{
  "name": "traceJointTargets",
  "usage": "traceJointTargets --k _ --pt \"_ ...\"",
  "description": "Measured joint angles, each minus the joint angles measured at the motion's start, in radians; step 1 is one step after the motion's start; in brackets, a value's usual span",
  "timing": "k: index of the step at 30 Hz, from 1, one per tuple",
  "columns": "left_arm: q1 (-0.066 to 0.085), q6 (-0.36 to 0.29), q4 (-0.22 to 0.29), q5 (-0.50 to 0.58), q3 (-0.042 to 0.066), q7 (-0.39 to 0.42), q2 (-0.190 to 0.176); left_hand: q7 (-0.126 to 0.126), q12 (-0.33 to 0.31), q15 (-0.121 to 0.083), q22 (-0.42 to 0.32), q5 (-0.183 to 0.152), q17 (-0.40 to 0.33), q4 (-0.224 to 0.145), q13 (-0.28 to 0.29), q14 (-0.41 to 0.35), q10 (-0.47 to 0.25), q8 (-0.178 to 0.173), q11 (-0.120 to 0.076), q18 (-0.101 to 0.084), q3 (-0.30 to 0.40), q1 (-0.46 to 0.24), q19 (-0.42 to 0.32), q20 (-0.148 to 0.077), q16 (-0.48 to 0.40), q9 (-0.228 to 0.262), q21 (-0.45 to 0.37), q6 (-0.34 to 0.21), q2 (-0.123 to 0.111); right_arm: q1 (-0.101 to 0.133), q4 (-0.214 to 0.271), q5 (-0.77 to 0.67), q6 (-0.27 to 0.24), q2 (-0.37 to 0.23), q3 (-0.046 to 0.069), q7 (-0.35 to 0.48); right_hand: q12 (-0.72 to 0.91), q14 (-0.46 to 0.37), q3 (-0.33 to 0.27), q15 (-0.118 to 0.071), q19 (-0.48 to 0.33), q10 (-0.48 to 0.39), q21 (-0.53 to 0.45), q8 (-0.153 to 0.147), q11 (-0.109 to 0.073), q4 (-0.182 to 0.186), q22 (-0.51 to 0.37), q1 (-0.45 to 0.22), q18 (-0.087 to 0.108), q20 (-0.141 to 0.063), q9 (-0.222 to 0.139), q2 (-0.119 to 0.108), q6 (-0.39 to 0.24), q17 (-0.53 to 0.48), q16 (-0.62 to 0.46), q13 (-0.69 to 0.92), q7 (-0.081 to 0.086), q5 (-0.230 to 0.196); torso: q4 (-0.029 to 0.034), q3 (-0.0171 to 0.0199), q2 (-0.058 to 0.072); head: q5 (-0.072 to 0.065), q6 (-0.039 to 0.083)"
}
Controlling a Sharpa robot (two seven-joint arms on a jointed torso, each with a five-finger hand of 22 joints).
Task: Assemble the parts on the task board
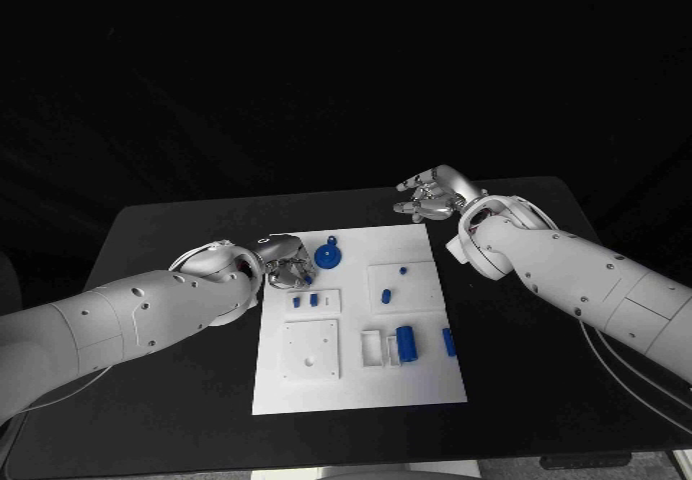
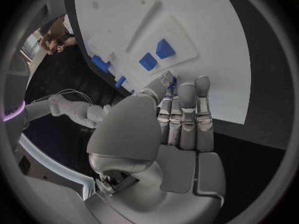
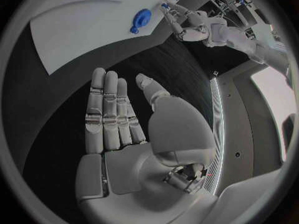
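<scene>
Head view has the white task board [image 1: 361,385] in the middle of the black table [image 1: 173,230], its long axis running from the frame's bottom toward the top. A round blue part with a tab [image 1: 329,257] sits near the board's upper left corner, tab pointing up-frame. Lower right there's a blue cylinder [image 1: 408,343] lying lengthwise up-down in the frame, with a flatter blue piece [image 1: 449,342] just beside it on the right, same orientation. Two small blue pegs [image 1: 306,298] sit left of center and two more [image 1: 387,295] right of center.

The left hand [image 1: 286,261] sits at the board's upper left edge, just left of the round part, fingers curled down toward the board; it's pinching a small blue peg. Left wrist view shows its thumb and forefinger closed on the peg over the board edge.

The right hand [image 1: 433,194] hovers off the board, past its upper right corner, holding nothing. Right wrist view shows it flat-palmed [image 3: 124,134], fingers extended, thumb out to the side.
</scene>
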Motion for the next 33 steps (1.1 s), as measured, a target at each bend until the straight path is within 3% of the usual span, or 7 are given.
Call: traceJointTargets --k 12,15,21,25,26,28,33 --pt "0.002 -0.004 -0.007 -0.050 -0.019 -0.016 0.010 0.002 0.000 0.000 0.000 0.000 0.001 0.000 -0.001 0.000 -0.005 0.002 0.005 0.000 0.000 0.000 0.000 0.000 0.004 -0.001 0.004 -0.007 0.000 0.000 -0.001 0.000 0.001 0.000 0.000 0.000 0.000 0.000 0.000 0.000 0.000 0.000 0.000 0.000 0.000 0.000 0.000 0.000 0.000 0.000 0.000 0.000 0.000 0.000 0.000 0.000 0.000 0.000 -0.0006 -0.0003 0.000 0.001 0.000" --pt "0.001 -0.005 -0.007 -0.057 -0.021 -0.018 0.010 0.005 0.000 0.000 0.000 0.000 0.001 -0.002 -0.002 0.000 -0.017 0.007 0.009 0.001 0.002 0.003 0.000 0.000 0.004 -0.001 0.004 -0.028 -0.011 0.000 -0.002 0.000 0.001 0.000 0.000 0.001 0.000 0.000 0.000 0.000 0.000 0.000 0.000 0.000 0.000 0.000 0.000 0.000 0.000 0.000 0.000 0.000 0.000 0.000 0.000 0.000 0.000 0.000 -0.0006 -0.0003 0.000 0.001 -0.001" --pt "0.002 -0.013 -0.007 -0.067 -0.024 -0.020 0.008 -0.018 0.010 0.009 0.000 -0.005 -0.005 -0.009 0.002 -0.002 -0.060 0.007 0.016 0.003 0.016 -0.003 0.000 0.008 0.004 -0.004 0.004 -0.174 -0.047 0.000 -0.002 0.001 0.001 0.000 0.000 0.001 0.000 0.000 0.000 0.000 0.000 0.000 0.000 0.000 0.000 0.000 0.000 0.000 0.000 0.000 0.000 0.000 0.000 0.000 0.000 0.000 0.000 0.000 -0.0004 -0.0002 0.000 0.000 0.000" --pt "0.002 -0.019 -0.007 -0.070 -0.024 -0.020 0.006 -0.032 0.007 0.021 0.000 -0.012 -0.008 -0.004 0.001 -0.003 -0.084 0.004 0.011 0.010 0.018 0.004 0.004 0.022 0.003 -0.007 -0.004 -0.302 -0.064 0.000 -0.002 0.001 0.001 -0.001 0.000 0.001 0.000 0.000 0.000 0.000 0.000 0.000 0.000 0.000 0.000 0.000 -0.002 0.000 0.000 0.000 0.000 0.000 0.000 -0.001 0.000 -0.001 0.000 0.000 -0.0001 -0.0009 0.000 0.000 0.000" --pt "0.002 -0.020 -0.007 -0.070 -0.024 -0.020 0.006 -0.029 0.007 0.025 0.000 -0.012 -0.010 0.000 0.000 -0.008 -0.093 0.002 0.012 0.020 0.014 0.007 0.003 0.025 -0.002 -0.008 -0.009 -0.333 -0.068 0.000 -0.002 0.001 0.001 -0.001 0.000 0.001 0.000 -0.002 0.000 0.002 -0.002 0.000 0.000 0.000 0.000 0.000 -0.004 0.000 0.000 0.002 0.000 0.000 0.000 -0.001 0.000 -0.001 0.000 0.000 -0.0001 -0.0009 0.000 0.000 0.000" --pt "0.002 -0.024 -0.008 -0.071 -0.024 -0.021 0.003 -0.028 0.007 0.035 0.000 -0.012 -0.018 0.014 -0.001 -0.018 -0.123 0.004 0.020 0.024 -0.003 0.018 -0.003 0.032 -0.017 -0.007 -0.026 -0.366 -0.078 0.000 -0.002 0.001 0.001 -0.001 0.000 0.001 0.000 -0.013 -0.002 0.006 -0.011 -0.004 0.000 0.000 0.004 -0.002 -0.006 0.000 0.000 0.011 0.000 0.000 0.000 -0.003 -0.005 -0.003 0.000 0.000 0.0000 -0.0009 0.000 0.000 0.000" --pt "0.002 -0.031 -0.014 -0.072 -0.025 -0.022 -0.002 -0.034 0.006 0.043 0.000 -0.012 -0.029 0.033 -0.003 -0.025 -0.147 0.000 0.011 0.024 -0.061 0.049 0.007 0.043 -0.027 -0.007 -0.060 -0.406 -0.083 0.000 -0.001 0.001 0.001 -0.002 0.000 0.001 -0.009 -0.027 -0.001 0.012 -0.028 -0.015 0.000 0.000 0.007 -0.005 -0.010 0.000 0.000 0.013 0.000 0.000 0.000 -0.006 -0.010 -0.007 0.000 0.000 0.0002 -0.0009 0.000 0.001 0.001"
